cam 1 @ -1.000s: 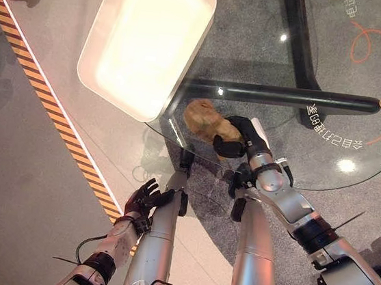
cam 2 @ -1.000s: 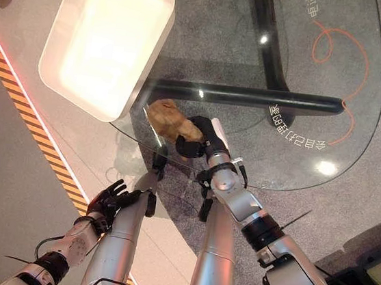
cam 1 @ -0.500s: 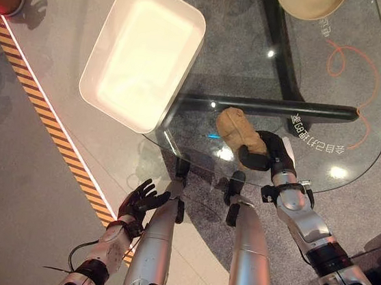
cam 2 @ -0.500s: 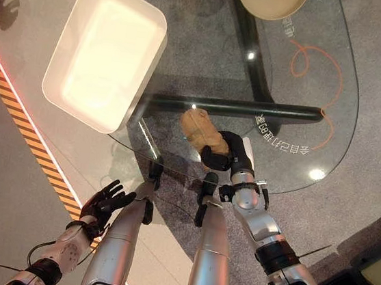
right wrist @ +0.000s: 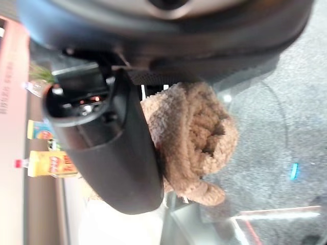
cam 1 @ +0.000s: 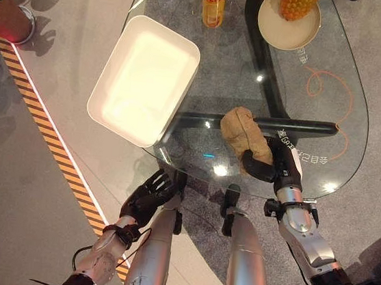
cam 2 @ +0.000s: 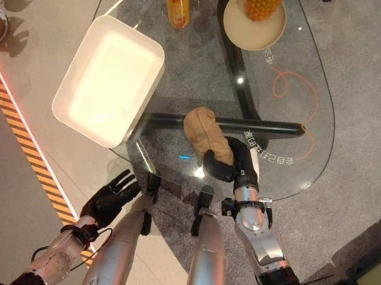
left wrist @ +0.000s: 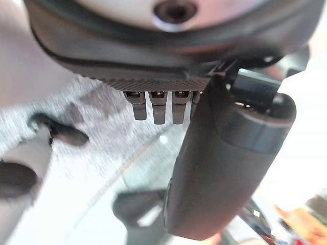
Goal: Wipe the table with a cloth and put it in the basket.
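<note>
Clear glass tabletop [cam 1: 327, 151] on a dark frame, carrying a white rectangular plastic basket [cam 1: 145, 79] at its left end. Beyond, a round beige plate [cam 1: 288, 30] holding a pineapple [cam 1: 297, 2]. Near the front edge, a crumpled tan terry cloth [cam 1: 243, 133], clamped in the curled right robot hand [cam 1: 265, 166]. Below the edge, left robot hand [cam 1: 148, 196], fingers spread apart, holding nothing.

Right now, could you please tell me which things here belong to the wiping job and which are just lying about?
Job:
brown cloth, gripped in the right hand
glass table
white basket
left hand, empty, moving up below the table edge

Lying about:
yellow bottle
pineapple on a plate
potted plant
</note>
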Tool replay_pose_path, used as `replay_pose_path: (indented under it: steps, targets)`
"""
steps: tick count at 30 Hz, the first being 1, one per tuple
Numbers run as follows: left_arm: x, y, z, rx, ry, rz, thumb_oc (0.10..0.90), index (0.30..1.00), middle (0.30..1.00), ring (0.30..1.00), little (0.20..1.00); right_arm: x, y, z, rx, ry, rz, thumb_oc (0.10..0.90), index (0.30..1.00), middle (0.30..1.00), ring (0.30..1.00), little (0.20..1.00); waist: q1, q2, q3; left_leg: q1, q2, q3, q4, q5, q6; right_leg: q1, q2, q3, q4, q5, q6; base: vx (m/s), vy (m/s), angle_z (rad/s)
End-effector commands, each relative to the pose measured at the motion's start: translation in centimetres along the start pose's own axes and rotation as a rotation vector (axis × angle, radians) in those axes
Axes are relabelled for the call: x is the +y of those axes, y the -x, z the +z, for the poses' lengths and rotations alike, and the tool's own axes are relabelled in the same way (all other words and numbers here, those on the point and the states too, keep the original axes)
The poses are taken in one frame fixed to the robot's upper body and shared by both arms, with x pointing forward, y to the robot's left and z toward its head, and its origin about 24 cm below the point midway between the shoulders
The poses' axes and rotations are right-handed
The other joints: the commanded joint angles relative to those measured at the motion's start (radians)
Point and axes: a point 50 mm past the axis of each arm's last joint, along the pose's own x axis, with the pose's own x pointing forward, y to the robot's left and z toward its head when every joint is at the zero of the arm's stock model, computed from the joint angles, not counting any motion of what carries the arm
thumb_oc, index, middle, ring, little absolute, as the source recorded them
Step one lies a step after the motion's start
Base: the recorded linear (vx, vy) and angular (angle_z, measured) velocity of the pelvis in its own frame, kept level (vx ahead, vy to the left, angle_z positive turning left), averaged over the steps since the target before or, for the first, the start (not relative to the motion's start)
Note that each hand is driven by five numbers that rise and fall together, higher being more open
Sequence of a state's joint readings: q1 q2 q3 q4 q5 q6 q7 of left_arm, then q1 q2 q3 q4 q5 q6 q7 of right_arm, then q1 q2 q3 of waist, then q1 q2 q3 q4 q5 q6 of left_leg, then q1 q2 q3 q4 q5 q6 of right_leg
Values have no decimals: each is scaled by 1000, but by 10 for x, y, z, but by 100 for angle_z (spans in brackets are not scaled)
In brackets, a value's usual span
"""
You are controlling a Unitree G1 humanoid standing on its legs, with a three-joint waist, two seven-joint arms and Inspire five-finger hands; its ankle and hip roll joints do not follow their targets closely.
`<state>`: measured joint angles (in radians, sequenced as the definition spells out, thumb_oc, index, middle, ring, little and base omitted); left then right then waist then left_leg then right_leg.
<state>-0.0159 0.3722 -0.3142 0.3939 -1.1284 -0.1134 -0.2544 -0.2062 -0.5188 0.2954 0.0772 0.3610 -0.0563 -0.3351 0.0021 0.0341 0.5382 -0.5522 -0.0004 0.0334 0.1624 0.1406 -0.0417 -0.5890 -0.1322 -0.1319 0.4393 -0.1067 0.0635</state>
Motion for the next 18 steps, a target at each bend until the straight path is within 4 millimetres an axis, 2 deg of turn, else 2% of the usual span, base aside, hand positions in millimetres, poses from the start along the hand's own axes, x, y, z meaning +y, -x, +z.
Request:
replay_pose_path:
  steps: [1,4,13,18]
  targets:
    - [-17,20,-1,23,79,-227,800,900,900,900,900,-10,2,67,-357,-138,-25,100,300,300,300,200,11,-23,-18,51,-38,101,124,-190,48,68,43,-66,-154,103,22,-36,-8,-1]
    - [-29,21,2,27,122,-335,800,900,900,900,900,-14,3,69,-387,-160,-24,100,300,300,300,200,9,-27,-18,65,-36,105,122,-192,50,85,46,-65,-158,101,22,0,0,0]
    - [-63,18,31,-32,193,-584,800,900,900,900,900,-10,13,97,-580,-221,109,100,300,300,300,200,6,-48,-18,91,-31,116,113,-195,56,119,58,-62,-178,107,28,-4,-16,-3]
    - [-75,20,42,-89,276,-692,800,900,900,900,900,-8,18,104,-620,-270,171,100,300,300,300,200,2,-56,-18,78,-27,122,126,-201,56,109,59,-61,-178,111,27,-4,-7,0]
